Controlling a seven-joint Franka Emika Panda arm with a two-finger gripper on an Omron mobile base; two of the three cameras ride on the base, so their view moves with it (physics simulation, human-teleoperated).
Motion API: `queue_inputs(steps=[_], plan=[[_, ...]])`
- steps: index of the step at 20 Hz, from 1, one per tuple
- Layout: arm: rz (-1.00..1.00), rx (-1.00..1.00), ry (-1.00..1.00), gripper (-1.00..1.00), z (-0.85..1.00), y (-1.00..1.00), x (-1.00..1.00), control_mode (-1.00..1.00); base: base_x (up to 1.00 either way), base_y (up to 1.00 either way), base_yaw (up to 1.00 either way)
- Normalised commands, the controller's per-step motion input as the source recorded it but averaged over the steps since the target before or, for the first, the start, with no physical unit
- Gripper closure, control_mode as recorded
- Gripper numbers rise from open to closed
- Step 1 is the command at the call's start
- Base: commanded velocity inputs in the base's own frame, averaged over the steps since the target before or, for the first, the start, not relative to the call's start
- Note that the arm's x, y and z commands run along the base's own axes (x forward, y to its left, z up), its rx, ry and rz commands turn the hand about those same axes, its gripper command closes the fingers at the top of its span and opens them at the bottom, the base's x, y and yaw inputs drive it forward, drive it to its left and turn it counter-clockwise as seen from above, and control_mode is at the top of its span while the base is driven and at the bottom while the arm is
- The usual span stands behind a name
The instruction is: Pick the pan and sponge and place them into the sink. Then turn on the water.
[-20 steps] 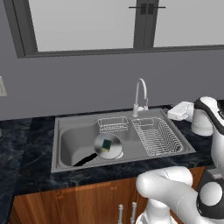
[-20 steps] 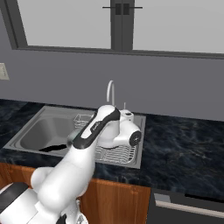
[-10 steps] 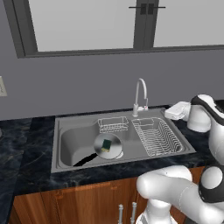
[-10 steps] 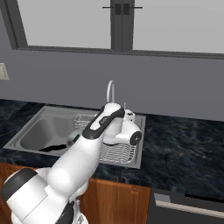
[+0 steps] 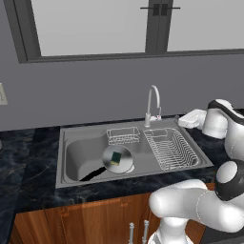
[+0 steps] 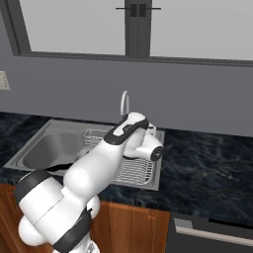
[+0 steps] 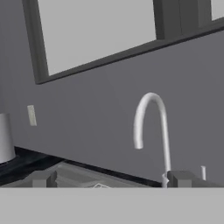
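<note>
Pan (image 5: 117,158) and sponge (image 5: 116,157) sit in the sink (image 5: 66,143); gripper (image 7: 109,178) spread empty, facing the faucet (image 7: 151,131), seemingly no water running.

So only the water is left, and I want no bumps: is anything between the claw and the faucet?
Nothing visible is. The open claw faces the faucet across bare air, and the pan and sponge lie low in the sink, off that line.
</note>
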Motion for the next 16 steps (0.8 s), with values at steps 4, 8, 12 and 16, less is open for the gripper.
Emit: queue_inputs(steps=[4, 8, 12, 16], plan=[[0.00, 0.00, 0.00, -1.00, -0.05, -0.05, 0.17, -1.00, 0.00, 0.00, 0.00], [0.00, 0.00, 0.00, -1.00, -0.12, -0.02, 0.19, -1.00, 0.00, 0.00, 0.00], [0.00, 0.00, 0.00, -1.00, -0.15, -0.01, 0.23, -1.00, 0.00, 0.00, 0.00], [0.00, 0.00, 0.00, -1.00, -0.13, 0.00, 0.26, -1.00, 0.00, 0.00, 0.00]])
